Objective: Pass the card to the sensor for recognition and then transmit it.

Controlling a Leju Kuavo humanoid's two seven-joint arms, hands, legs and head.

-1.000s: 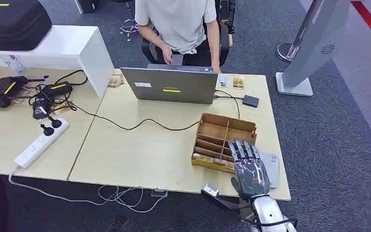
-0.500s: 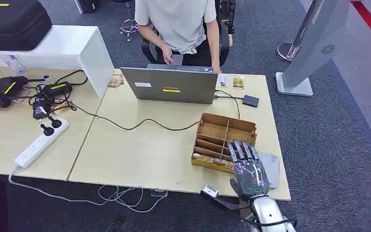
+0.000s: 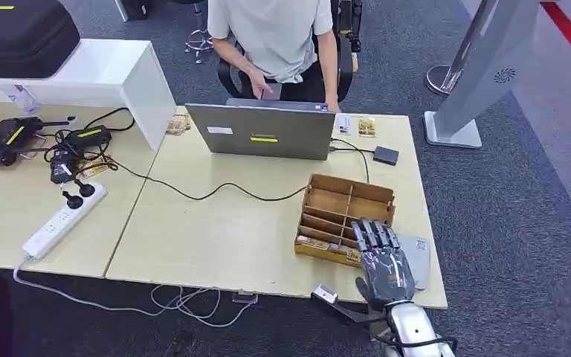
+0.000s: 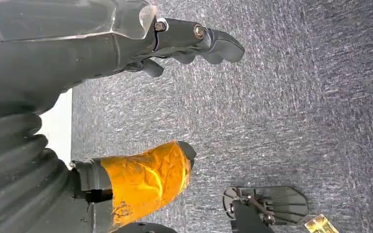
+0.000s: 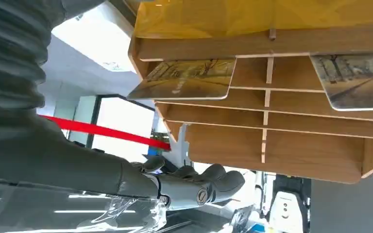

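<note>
Right hand [image 3: 384,269] drawn slightly back toward surface [image 3: 215,238] edge, hovering over near corner of wooden card organizer [image 3: 346,216]. Fingers [image 5: 213,182] spread, empty. Cards [image 5: 184,77] still slotted in organizer. Pick not yet made. Left hand [image 4: 126,43] empty, hanging over carpet.

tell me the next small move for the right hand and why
Probably lower the right hand a little toward the near slots of the wooden card box and close on a card. The hand is over the box's near edge holding nothing, and the right wrist view shows cards sticking out of the slots.
</note>
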